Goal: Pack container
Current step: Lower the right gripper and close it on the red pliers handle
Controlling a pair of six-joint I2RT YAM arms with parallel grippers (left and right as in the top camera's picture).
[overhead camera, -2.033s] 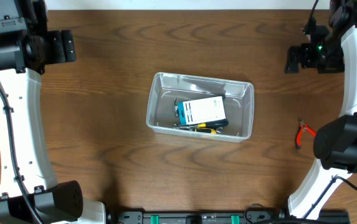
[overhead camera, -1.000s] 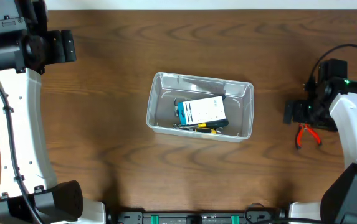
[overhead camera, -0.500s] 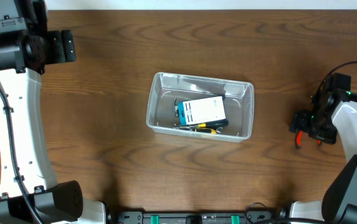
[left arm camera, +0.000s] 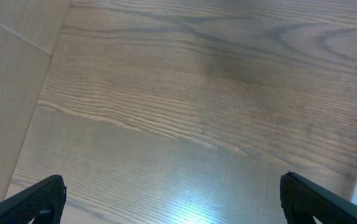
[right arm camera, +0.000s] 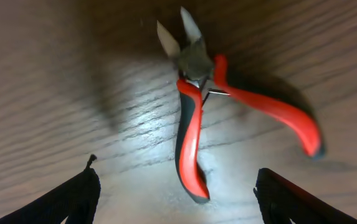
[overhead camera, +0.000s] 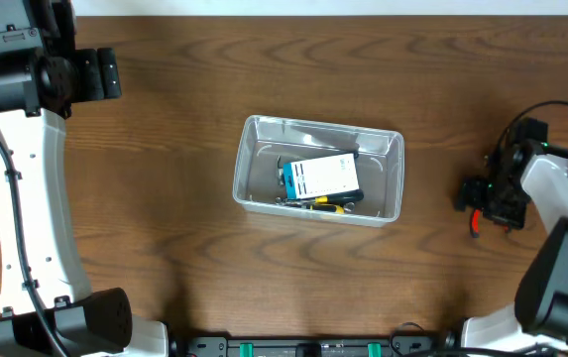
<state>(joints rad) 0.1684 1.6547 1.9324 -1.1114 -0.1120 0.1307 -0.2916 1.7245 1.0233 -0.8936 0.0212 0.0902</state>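
- Overhead: dark wood-grain table (overhead camera: 165, 248). The clear plastic container (overhead camera: 259, 174) sits mid-table, open side up so things can be dropped in.
- Already inside it: a blue-and-white cardboard box (overhead camera: 321, 177) lying flat, with a yellow-handled tool (overhead camera: 328, 206) along the near wall. Other small tools are under the box, too small to name.
- Right gripper (overhead camera: 482, 198) is low at the right edge, well apart from the container and directly over the red-handled cutting pliers (overhead camera: 476, 220). Only a red sliver of them shows under the arm.
- Left gripper (overhead camera: 95, 74) is parked at the far left corner, out of the way and carrying nothing.
- Left wrist: bare wood, a beige surface at the left and a corner of the container at the lower right. Left gripper (left arm camera: 172, 190) has its fingers spread to the frame edges, with nothing between them.
- Right wrist: pliers (right arm camera: 194, 124) lie flat on the wood, blades parted and pointing away, handles splayed.
- Right gripper (right arm camera: 175, 180) is spread wide, one finger on each side of the nearer handle, not touching it. This looks like lining up for a pinch.
- Judgement: the pliers are the next item for the container, and the grasp has not been made.
- Risk: the splayed handles could pivot or slip when squeezed.
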